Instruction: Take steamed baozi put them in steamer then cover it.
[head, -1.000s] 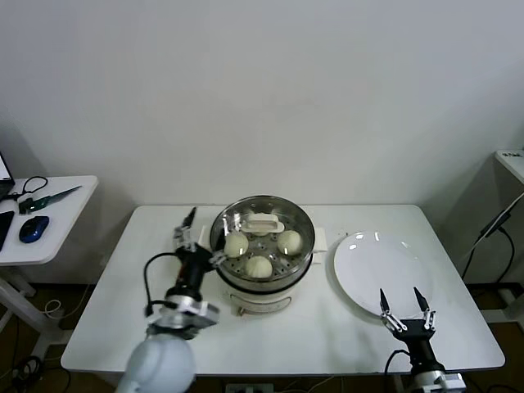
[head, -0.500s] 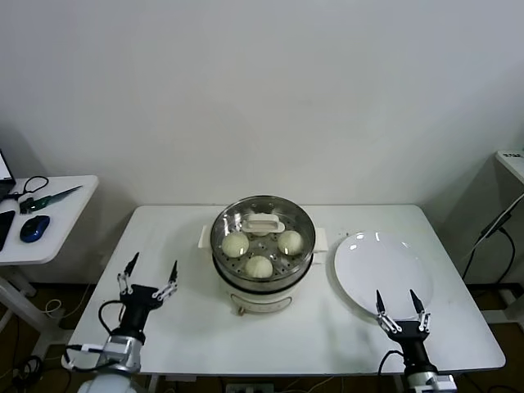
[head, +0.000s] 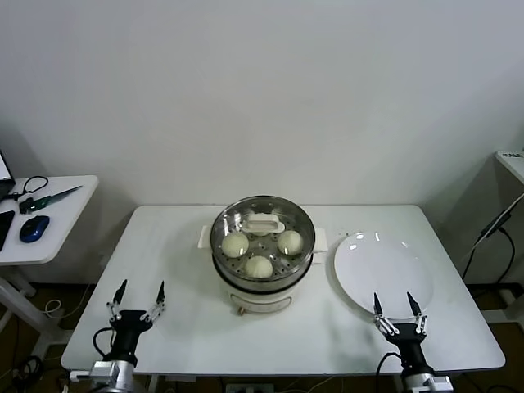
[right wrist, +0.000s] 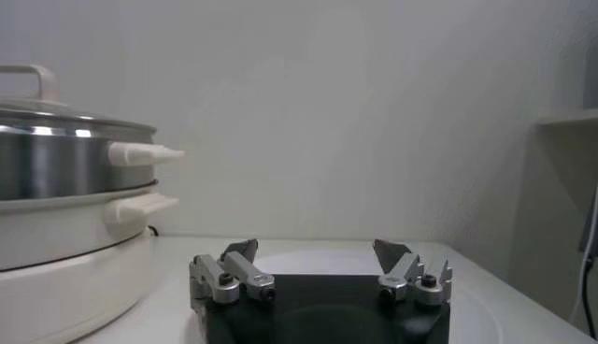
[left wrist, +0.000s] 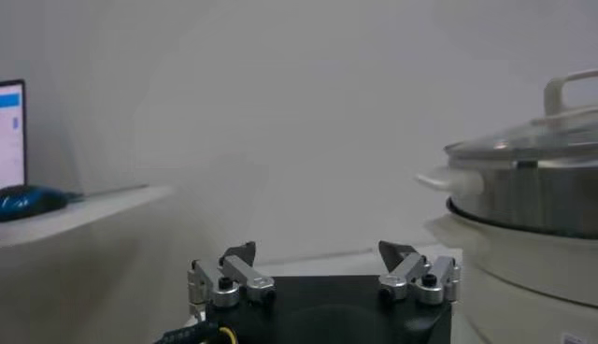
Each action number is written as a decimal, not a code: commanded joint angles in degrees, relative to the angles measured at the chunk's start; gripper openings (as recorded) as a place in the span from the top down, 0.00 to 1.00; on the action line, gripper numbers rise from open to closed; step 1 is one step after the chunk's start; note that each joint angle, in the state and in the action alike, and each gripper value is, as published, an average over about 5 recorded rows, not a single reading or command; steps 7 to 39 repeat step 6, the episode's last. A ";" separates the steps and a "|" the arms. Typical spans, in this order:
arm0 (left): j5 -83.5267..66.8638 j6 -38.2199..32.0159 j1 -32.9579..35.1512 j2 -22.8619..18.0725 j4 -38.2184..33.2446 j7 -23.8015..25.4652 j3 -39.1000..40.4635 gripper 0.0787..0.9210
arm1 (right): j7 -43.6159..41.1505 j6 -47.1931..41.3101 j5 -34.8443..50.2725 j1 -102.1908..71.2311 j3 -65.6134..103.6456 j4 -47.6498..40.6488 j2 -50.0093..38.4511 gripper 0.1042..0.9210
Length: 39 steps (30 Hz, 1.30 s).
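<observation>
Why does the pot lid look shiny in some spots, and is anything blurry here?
Head view: room light glints off the glass cover and the white plate. Left wrist view: the steamer and far desk look soft. Right wrist view: the close end effector is dark.

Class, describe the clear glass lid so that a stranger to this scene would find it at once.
Start at the white table; in its middle stands the round shiny steel steamer on a white base. The round clear glass lid sits on top of it, with cream-white buns visible beneath. Unlike the flat white plate beside the steamer, it is see-through, metal-rimmed and has a flat white handle at its centre.
</observation>
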 commanded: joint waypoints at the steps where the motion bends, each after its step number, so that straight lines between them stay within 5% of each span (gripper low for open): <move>1: -3.28 -2.93 0.89 -0.63 2.73 0.04 -0.92 0.12 | 0.09 0.22 0.30 0.05 -0.15 -0.49 -0.15 0.12; 39: -3.07 -2.84 0.97 -0.56 2.76 0.06 -0.90 0.12 | 0.01 0.21 0.29 0.04 -0.29 -0.31 -0.22 0.12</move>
